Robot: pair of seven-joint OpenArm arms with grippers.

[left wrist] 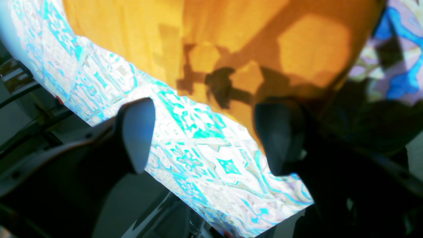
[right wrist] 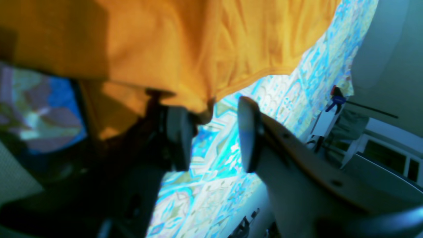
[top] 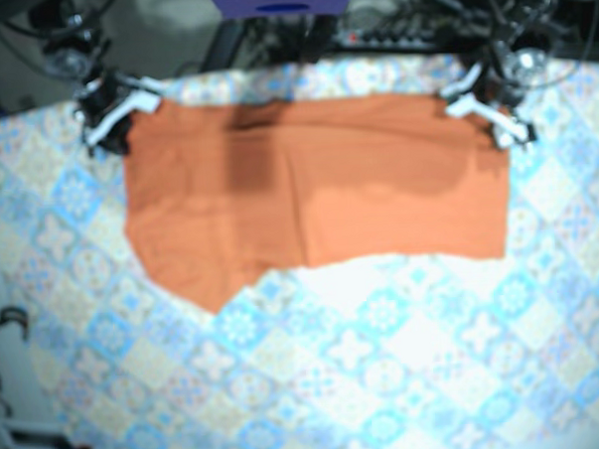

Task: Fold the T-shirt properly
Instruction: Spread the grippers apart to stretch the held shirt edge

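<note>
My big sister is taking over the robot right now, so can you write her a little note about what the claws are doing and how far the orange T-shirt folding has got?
Left claw: open and empty, over the patterned tablecloth at one top corner of the T-shirt in the base view.
Right claw: open at the other top corner. The cloth edge drapes by one finger but is not pinched.
T-shirt: lies flat across the upper half of the table.
Done: it seems partly folded, with a layer edge running down its middle.
Left: the lower edge is uneven and one corner pokes out. Square it, then finish folding.
</note>
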